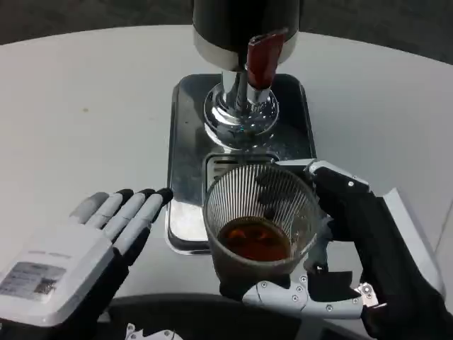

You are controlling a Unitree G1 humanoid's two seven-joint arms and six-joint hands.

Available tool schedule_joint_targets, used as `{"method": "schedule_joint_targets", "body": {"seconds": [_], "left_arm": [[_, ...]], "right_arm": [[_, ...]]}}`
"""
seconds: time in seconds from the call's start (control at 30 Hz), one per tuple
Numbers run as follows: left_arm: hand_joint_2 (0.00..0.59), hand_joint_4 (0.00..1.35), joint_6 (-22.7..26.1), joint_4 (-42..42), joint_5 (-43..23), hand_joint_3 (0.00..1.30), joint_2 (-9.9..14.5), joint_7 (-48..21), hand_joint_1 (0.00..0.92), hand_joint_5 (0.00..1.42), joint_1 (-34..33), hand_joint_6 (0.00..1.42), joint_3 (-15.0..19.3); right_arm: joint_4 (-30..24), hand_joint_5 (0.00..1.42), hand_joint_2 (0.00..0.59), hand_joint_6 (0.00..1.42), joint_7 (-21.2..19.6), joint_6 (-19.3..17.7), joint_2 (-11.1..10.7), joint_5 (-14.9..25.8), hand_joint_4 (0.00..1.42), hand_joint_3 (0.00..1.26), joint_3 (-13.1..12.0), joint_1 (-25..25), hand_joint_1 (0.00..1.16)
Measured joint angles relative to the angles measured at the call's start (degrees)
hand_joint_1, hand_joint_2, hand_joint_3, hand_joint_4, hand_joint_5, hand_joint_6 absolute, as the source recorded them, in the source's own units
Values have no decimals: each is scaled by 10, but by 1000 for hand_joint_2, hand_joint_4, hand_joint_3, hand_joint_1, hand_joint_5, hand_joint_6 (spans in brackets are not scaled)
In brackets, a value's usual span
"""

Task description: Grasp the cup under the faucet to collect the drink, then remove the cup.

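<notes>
Right hand [333, 241] grasps the ribbed cup [260, 219], holding brown drink, near the tray's [185, 127] front edge, below the faucet [263, 60] | left hand [92, 241] released, flat beside tray | advice: draw cup away level, slowly, avoiding spills.

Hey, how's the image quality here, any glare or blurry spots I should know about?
Head view: bright glare on the chrome dispenser base and the steel drip tray, which mirrors its surroundings; the red tap lever looks soft, slightly blurred; the ribbed cup with amber drink is fairly sharp, held by the right hand; the left hand casts a soft shadow on the white table.
</notes>
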Motion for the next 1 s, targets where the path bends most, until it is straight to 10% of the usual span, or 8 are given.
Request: {"method": "schedule_joint_targets", "body": {"seconds": [1.0], "left_arm": [[31, 0, 11, -5, 13, 0, 0, -14, 0, 0, -22, 0, -7]], "right_arm": [[-20, 966, 150, 1334, 24, 20, -1, 34, 899, 677, -31, 5, 1122]]}}
